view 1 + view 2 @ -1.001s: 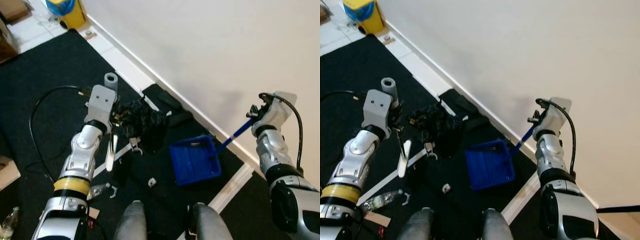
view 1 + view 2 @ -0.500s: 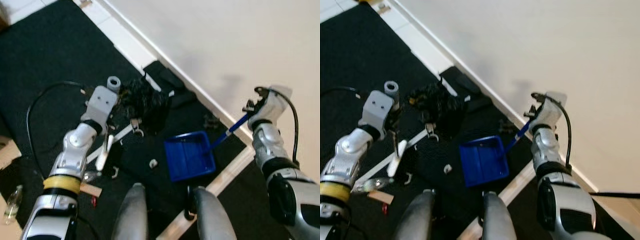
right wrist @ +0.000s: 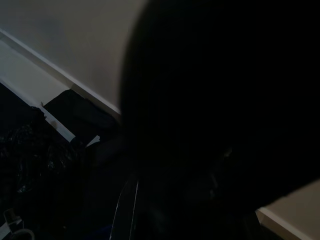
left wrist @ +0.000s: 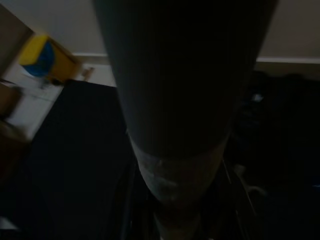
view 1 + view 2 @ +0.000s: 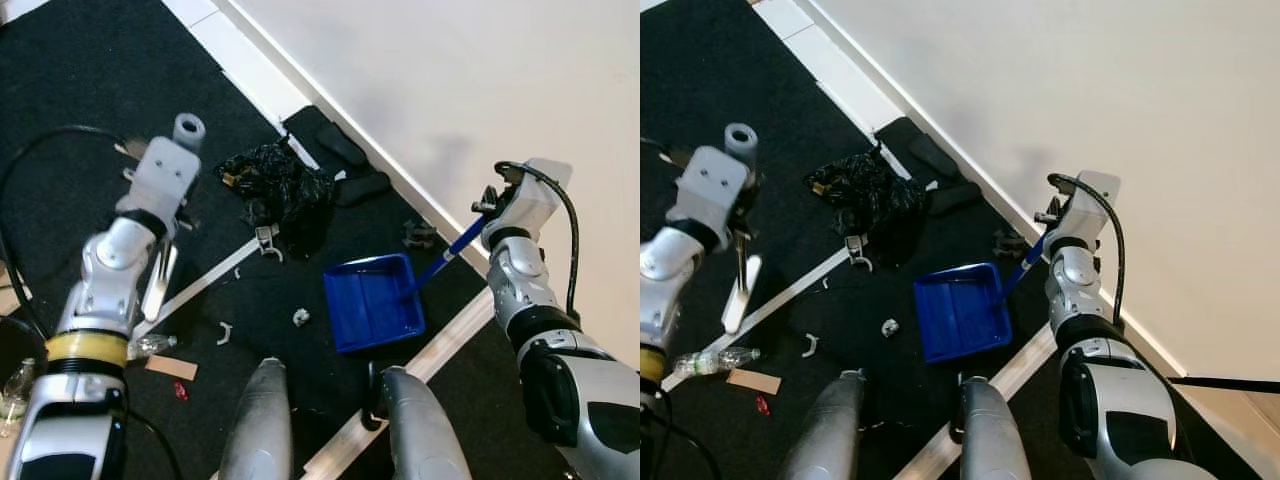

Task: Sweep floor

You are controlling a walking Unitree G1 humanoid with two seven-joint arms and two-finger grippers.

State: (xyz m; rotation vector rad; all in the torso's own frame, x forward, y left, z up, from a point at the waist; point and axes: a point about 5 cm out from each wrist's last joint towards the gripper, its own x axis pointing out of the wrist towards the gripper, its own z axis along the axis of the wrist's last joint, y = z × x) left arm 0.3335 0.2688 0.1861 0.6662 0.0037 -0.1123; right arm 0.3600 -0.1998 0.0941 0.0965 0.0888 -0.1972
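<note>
My left gripper (image 5: 158, 238) hangs over the black carpet, left of a crumpled black plastic bag (image 5: 281, 190), shut on a white brush handle (image 5: 160, 285) that points down toward the floor. In the left wrist view the handle (image 4: 180, 125) runs as a dark tube along the fingers. My right gripper (image 5: 484, 213), close to the white wall, is shut on the blue handle (image 5: 448, 252) of a blue dustpan (image 5: 372, 301) lying on the carpet. A small white scrap (image 5: 300, 318) lies just left of the pan.
A long white strip (image 5: 205, 285) crosses the carpet. A white clip (image 5: 222, 331), plastic bottle (image 5: 152, 345), cardboard piece (image 5: 170, 368) and red bit (image 5: 180, 392) lie nearby. Two black slippers (image 5: 350, 168) sit by the baseboard (image 5: 260, 85). My legs (image 5: 262, 430) stand below.
The whole view has shifted as my head moved. My left gripper with the white handle has moved left, away from the black bag. The dustpan stays held beside the bag.
</note>
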